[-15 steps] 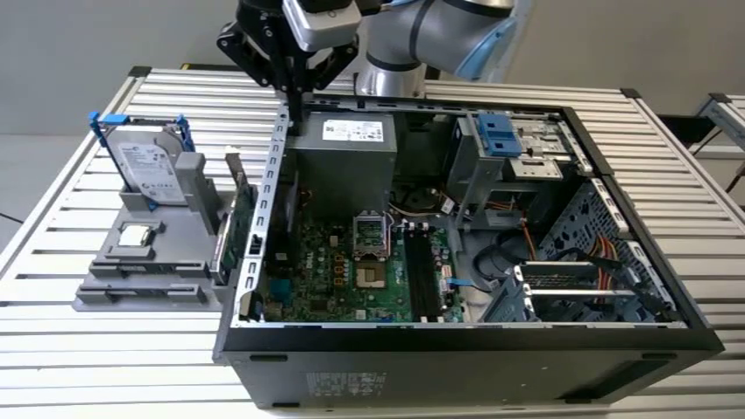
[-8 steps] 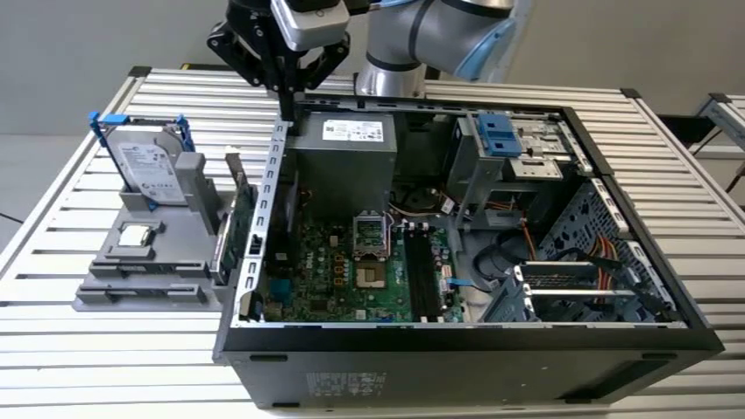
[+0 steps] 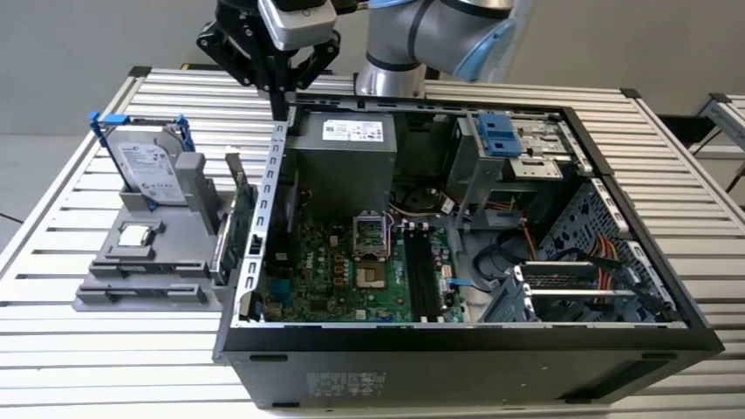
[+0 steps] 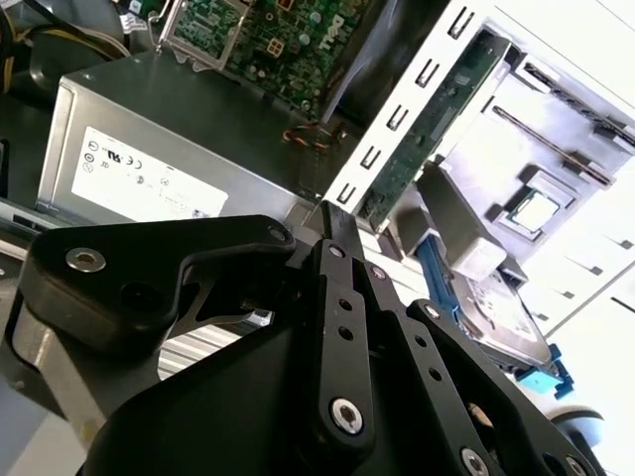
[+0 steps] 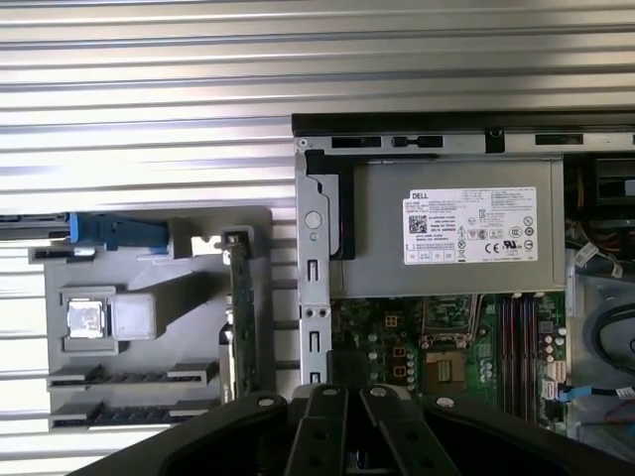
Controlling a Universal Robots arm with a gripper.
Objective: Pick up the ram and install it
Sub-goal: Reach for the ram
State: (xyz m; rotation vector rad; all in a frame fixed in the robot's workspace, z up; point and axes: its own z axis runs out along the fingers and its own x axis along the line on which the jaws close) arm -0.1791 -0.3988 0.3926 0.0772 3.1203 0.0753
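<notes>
The ram (image 5: 129, 375) stands edge-on as a slim dark strip in a slot of the grey fixture (image 3: 117, 292). A second strip like it sits in the slot beside it. My gripper (image 3: 279, 106) hangs over the back corner of the open computer case (image 3: 466, 345), above the case wall on the fixture's side and next to the silver power supply (image 3: 341, 166). Its black fingers are shut together with nothing between them, as both wrist views show (image 4: 335, 213) (image 5: 347, 372). The gripper is well away from the ram.
On the fixture stand a hard drive (image 3: 152, 170) in a blue frame and a processor chip (image 3: 138, 234). A larger green board (image 3: 242, 231) stands upright between fixture and case. Inside the case lie the motherboard (image 3: 349, 275), its black memory slots (image 3: 421, 271), cables and drive bays.
</notes>
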